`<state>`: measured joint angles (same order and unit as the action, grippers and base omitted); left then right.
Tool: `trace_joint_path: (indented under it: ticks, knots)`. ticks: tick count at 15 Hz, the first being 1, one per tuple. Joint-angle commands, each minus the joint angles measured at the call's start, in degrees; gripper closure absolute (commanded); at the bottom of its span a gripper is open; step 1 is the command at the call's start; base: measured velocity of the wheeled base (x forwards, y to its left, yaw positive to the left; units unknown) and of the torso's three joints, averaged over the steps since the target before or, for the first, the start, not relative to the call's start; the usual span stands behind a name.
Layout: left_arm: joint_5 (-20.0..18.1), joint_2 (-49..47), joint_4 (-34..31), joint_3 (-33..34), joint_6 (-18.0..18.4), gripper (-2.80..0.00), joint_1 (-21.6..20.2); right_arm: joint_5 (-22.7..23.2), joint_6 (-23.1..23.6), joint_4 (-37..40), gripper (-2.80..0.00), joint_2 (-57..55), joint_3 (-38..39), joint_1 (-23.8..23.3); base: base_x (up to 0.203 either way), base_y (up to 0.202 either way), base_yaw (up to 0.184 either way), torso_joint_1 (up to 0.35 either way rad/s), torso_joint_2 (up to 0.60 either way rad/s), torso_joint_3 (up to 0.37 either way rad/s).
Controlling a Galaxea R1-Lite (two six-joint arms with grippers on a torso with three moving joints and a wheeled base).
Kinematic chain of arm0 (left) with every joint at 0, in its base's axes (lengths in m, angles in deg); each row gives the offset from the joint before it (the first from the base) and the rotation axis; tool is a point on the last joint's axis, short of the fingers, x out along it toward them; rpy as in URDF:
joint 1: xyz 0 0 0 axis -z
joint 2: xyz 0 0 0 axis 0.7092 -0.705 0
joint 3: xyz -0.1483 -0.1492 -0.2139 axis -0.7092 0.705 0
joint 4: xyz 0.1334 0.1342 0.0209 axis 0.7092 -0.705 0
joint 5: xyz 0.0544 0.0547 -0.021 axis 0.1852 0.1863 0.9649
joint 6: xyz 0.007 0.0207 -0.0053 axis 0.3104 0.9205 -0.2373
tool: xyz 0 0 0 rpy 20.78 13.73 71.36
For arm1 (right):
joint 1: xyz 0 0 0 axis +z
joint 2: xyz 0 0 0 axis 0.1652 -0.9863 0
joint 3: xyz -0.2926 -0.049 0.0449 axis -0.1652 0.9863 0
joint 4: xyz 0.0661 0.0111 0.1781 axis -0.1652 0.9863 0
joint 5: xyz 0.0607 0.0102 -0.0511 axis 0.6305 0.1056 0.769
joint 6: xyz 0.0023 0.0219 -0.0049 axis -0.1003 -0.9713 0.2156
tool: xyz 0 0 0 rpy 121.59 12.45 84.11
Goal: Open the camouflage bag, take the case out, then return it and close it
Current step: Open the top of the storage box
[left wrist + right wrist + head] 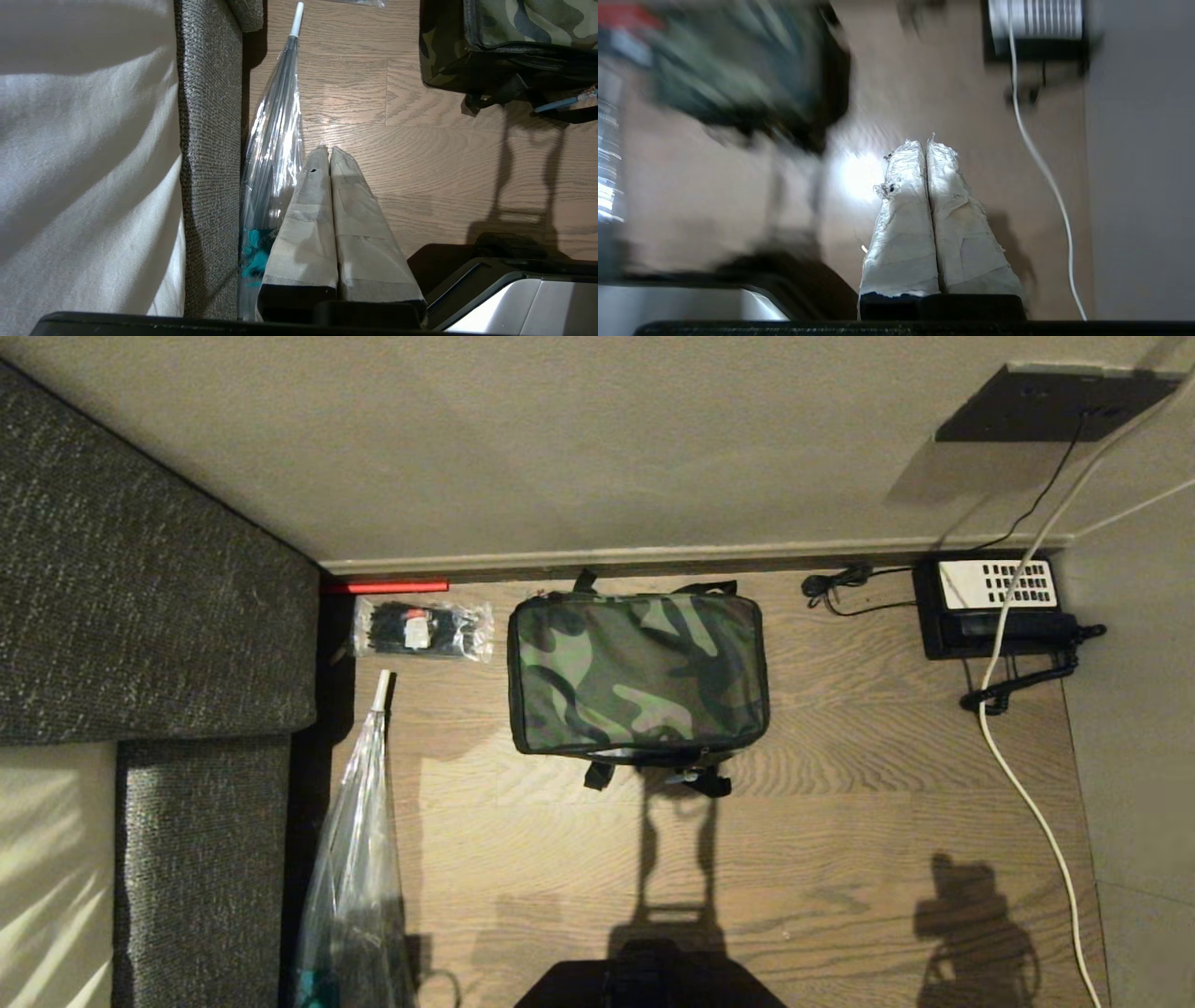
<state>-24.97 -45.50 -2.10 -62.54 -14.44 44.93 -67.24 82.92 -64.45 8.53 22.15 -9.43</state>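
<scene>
We look down on one camouflage bag [638,674] lying flat and zipped on the wood floor [840,821], near the skirting board, between a small clear packet of black ties [421,628] and a black telephone [994,606] with a white keypad. The case is nowhere to be seen; we judge it is inside the closed bag. Neither arm shows from the head camera. In the wrist views, the left gripper [327,150] hangs above the floor with its two taped fingers pressed together, beside one clear furled umbrella [275,140] leaning on the grey sofa [210,163]; the right gripper [925,143] is likewise pinched together and holds nothing, well short of the bag.

We count one bag, one umbrella, one packet, one telephone, one white cable [1018,775] and one red stick [387,586] at the wall. The risks, as we judge them: a reaching right arm could snag the trailing cable, and the bag's loose straps [653,777] could catch a finger or drag the bag while the zip is worked.
</scene>
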Motion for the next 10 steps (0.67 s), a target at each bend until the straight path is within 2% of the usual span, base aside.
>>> trace_joint_path:
  ticks: [1, 3, 6, 8, 10]
  knots:
    - [0.02, 0.02, 0.00, 0.18, -0.03, 0.00, -0.02, 1.55, -1.11, 13.52, 0.00, 0.04, -15.96, 0.01, 0.000, 0.000, 0.000, 0.000, 0.00, 0.000]
    - [0.02, 0.10, 0.00, 0.18, -0.03, 0.00, -0.02, 3.52, -3.47, 18.27, 0.00, -3.43, -18.60, 0.05, 0.000, 0.000, 0.000, 0.000, 0.00, 0.000]
    - [0.02, 0.09, 0.00, 0.18, -0.03, 0.00, -0.02, 5.35, -7.45, 17.26, 0.00, -22.32, -15.64, 1.34, 0.000, 0.000, 0.000, 0.000, 0.00, 0.000]
    - [0.02, 0.02, 0.00, 0.18, -0.03, 0.00, -0.02, 5.97, -8.81, 9.17, 0.00, -40.84, -11.31, 2.00, 0.000, 0.000, 0.000, 0.000, 0.00, 0.000]
    - [0.02, 0.05, 0.00, 0.18, -0.03, 0.00, -0.02, 6.38, -9.62, -3.85, 0.00, -58.41, -7.23, 2.60, 0.000, 0.000, 0.000, 0.000, 0.00, 0.000]
